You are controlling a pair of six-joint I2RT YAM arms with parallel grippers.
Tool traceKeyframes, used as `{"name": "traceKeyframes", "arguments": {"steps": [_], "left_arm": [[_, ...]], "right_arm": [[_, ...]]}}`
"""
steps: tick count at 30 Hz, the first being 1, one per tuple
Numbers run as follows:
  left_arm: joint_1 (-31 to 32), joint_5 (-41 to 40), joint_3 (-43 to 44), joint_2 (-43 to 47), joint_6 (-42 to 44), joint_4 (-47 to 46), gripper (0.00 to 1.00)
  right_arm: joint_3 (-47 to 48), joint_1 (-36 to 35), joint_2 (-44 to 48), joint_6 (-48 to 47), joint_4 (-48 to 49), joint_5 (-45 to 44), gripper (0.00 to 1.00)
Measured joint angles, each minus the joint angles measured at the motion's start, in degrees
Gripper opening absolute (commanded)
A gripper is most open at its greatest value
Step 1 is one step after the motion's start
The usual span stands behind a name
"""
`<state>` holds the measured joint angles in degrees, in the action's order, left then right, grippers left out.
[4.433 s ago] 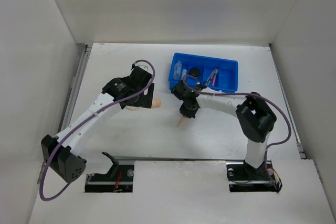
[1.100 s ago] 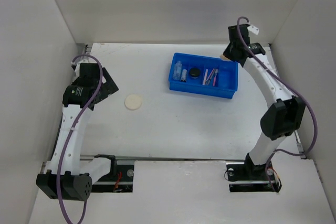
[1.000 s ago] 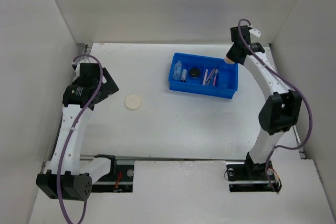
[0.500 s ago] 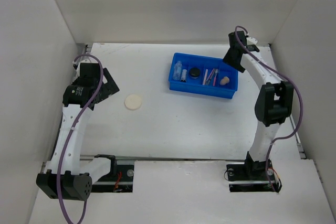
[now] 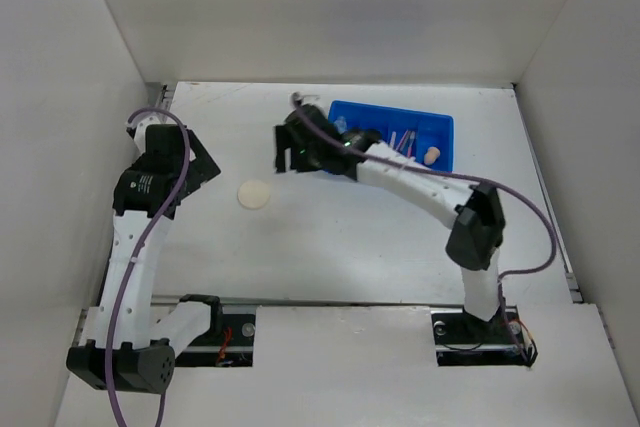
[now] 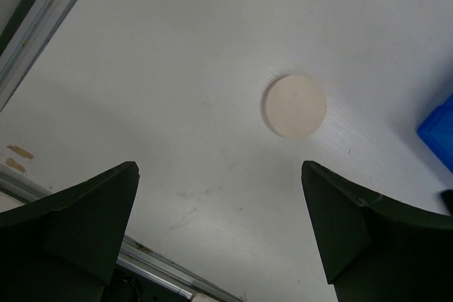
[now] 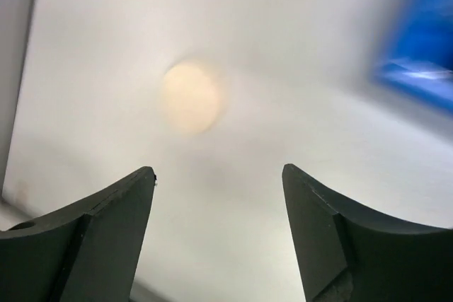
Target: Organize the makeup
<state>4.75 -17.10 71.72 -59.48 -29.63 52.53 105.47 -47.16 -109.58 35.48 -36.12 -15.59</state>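
Note:
A cream round puff [image 5: 254, 194] lies flat on the white table, left of the blue tray [image 5: 440, 127]. It shows in the left wrist view as the puff [image 6: 294, 105] and, blurred, in the right wrist view as the puff [image 7: 191, 97]. A peach egg sponge [image 5: 431, 155] rests in the tray's right end, with thin pencils [image 5: 405, 140] beside it. My right gripper [image 5: 280, 150] reaches left across the tray, open and empty [image 7: 218, 170], above and right of the puff. My left gripper [image 5: 197, 162] hangs open and empty [image 6: 218, 167], left of the puff.
My right arm [image 5: 400, 175] lies over the tray's left part and hides what is in it. White walls enclose the table on three sides. A metal rail [image 6: 42, 5] runs along the left edge. The tray's corner [image 6: 439, 129] shows at the right.
The right gripper opened and left the peach sponge in the tray's right end, then swung left across the tray toward the puff. The left arm shifted slightly.

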Motion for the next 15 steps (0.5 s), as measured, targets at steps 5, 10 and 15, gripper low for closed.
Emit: {"name": "traceKeyframes", "arguments": {"steps": [5,10,15], "left_arm": [[0.0,-1.9,0.2,2.6,-0.9,1.2,0.99],[0.0,-2.9,0.3,3.8,-1.1,1.8,0.99],[0.0,-3.1,0.3,3.9,-1.1,1.9,0.99]], "right_arm": [[8.8,-10.8,-13.1,-0.8,-0.6,8.1,0.95],[21.2,-10.2,-26.6,-1.3,-4.0,9.2,0.9],[27.3,-8.8,-33.0,-1.2,-7.6,6.7,0.86]]}}
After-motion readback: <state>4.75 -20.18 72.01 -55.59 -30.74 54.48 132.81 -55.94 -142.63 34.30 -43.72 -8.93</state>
